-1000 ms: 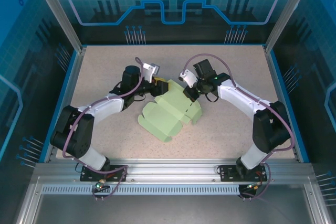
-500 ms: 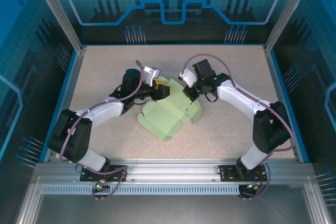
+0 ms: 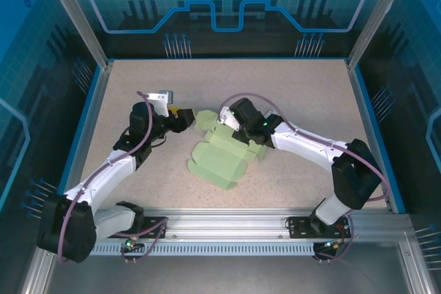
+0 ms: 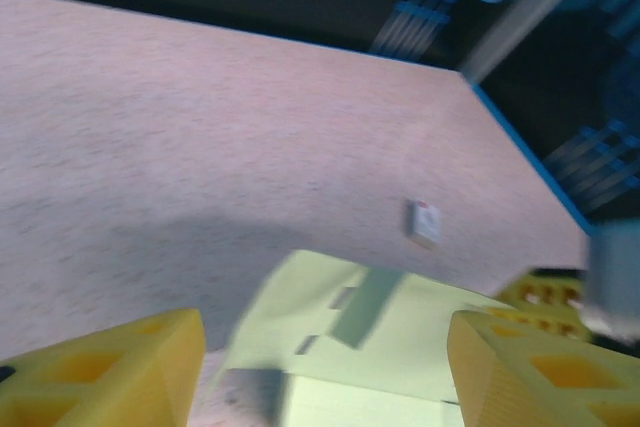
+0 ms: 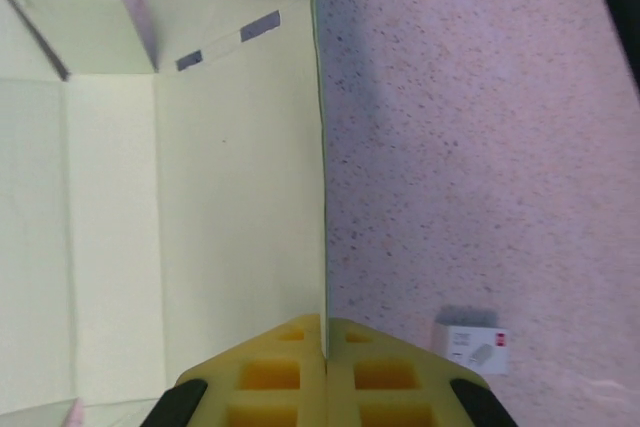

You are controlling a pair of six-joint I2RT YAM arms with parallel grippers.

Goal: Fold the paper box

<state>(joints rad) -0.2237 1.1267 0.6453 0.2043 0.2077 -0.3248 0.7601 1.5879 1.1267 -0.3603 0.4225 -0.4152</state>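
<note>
Right wrist view finds the right pincer [image 5: 325,352] pinched shut on one edge of the paper box [image 5: 200,197], probably anchoring the sheet, which lies mid-counter [image 3: 310,94] between the arms. The left pincer [image 4: 325,362] gapes open just beside a flap, drawing back from it.

paper box [image 3: 224,160]: thin pale green card, matt, smooth, crisp creases. table [image 3: 303,87]: speckled beige, matt, finely grainy. right gripper [image 5: 325,327] and left gripper [image 4: 322,327]: yellow matt plastic fingers with moulded pockets. arm shells [image 3: 303,144]: glossy white and black plastic. front rail [image 3: 220,247]: bare aluminium, ribbed, dull sheen. small tag [image 5: 472,344]: white, printed, matt.
</note>
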